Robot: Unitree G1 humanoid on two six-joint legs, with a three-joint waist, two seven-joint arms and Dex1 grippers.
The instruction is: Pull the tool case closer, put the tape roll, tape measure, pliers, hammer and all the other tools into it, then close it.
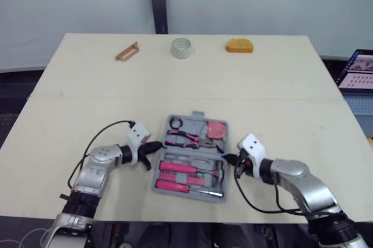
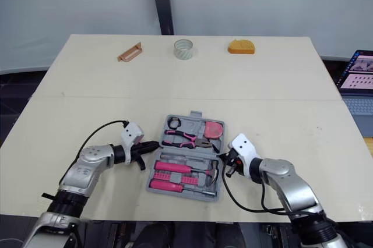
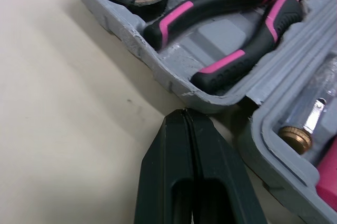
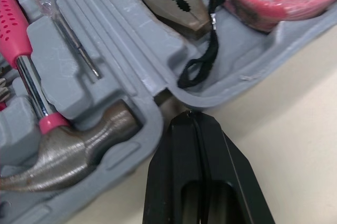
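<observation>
While both sets of jaws were pinched fully together on nothing, the open case [image 3: 134, 34] sat right between them. Left gripper [image 3: 185, 116] tip was just beside the wall by the pliers [image 3: 210, 0]; right gripper [image 4: 194, 116] tip was nearly touching the edge beside the hammer [image 4: 68, 153]. Tape roll [image 1: 182, 48] lay in the case's back left corner.

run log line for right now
tool case open | pliers, hammer, tape measure inside | left gripper shut, by left rim | right gripper shut, by right rim

Lab-like test room, plain beige table [image 1: 116, 102], pale backdrop [image 1: 70, 3] behind it, laptop [image 1: 356, 74] beside the table
</observation>
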